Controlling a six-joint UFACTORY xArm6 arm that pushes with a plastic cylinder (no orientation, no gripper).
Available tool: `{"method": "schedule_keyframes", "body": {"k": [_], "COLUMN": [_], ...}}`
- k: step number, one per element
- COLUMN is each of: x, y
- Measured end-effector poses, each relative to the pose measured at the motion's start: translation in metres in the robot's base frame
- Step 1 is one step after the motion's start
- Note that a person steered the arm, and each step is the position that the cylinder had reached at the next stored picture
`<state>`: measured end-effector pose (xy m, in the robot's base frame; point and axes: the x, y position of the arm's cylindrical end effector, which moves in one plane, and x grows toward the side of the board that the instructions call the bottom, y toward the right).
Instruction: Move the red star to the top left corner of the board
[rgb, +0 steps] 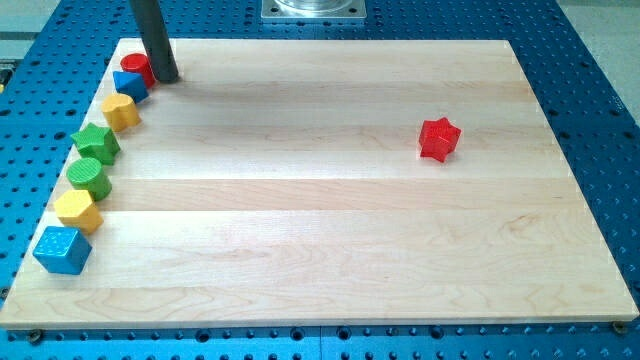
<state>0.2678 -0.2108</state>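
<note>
Red star (438, 138) lay right of centre on bench (300, 230); my tip (167, 78) stood top-left, just beside red cylinder (135, 68).

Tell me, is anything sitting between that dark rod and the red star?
No. In the camera view, only bare board lies between my tip and the red star.
</note>
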Motion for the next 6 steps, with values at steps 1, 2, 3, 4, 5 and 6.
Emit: {"method": "schedule_keyframes", "body": {"k": [1, 2, 3, 4, 5, 6], "x": [-0.004, -0.006, -0.008, -0.010, 0.040, 0.130], "y": [0.015, 0.146, 0.285, 0.408, 0.459, 0.445]}}
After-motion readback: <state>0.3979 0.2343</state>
